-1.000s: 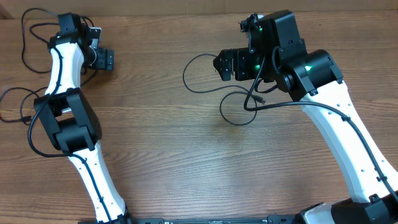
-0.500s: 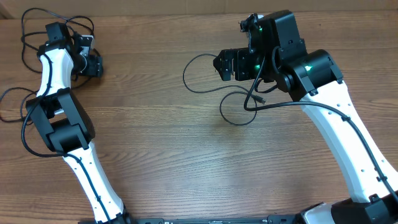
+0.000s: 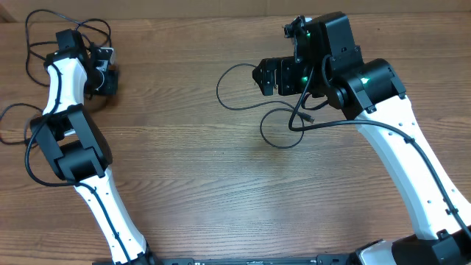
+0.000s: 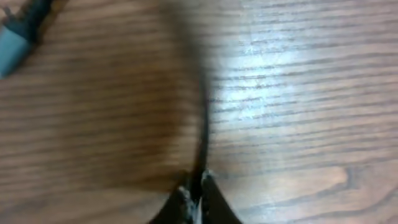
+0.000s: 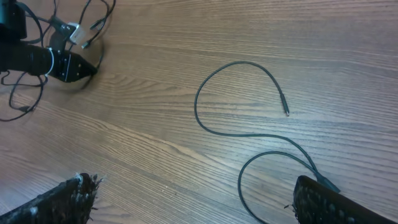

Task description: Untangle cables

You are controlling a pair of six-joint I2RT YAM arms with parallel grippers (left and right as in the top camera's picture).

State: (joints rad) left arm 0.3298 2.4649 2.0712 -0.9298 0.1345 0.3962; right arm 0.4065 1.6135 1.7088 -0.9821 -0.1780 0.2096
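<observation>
A thin black cable (image 4: 203,124) runs up from my left gripper (image 4: 196,185), whose jaws are shut on it. A grey plug (image 4: 13,37) lies blurred at the top left of the left wrist view. From overhead, the left gripper (image 3: 105,79) sits at the far left by a bunch of looped cables (image 3: 29,29). A separate loose cable (image 3: 218,92) curls on the wood beside my right gripper (image 3: 266,77). The right gripper (image 5: 196,199) hangs open above the table, nothing between its fingers. That loose cable (image 5: 214,127) loops ahead of it, its tip (image 5: 286,113) free.
Thicker black arm cables hang by the right arm (image 3: 305,110) and trail off the left arm's base (image 3: 33,158). The wooden table's (image 3: 221,199) far edge runs close behind the left cable bunch.
My left gripper has gone from open to shut on a cable strand after lowering towards the table. The right arm and the loose cable have not moved.
</observation>
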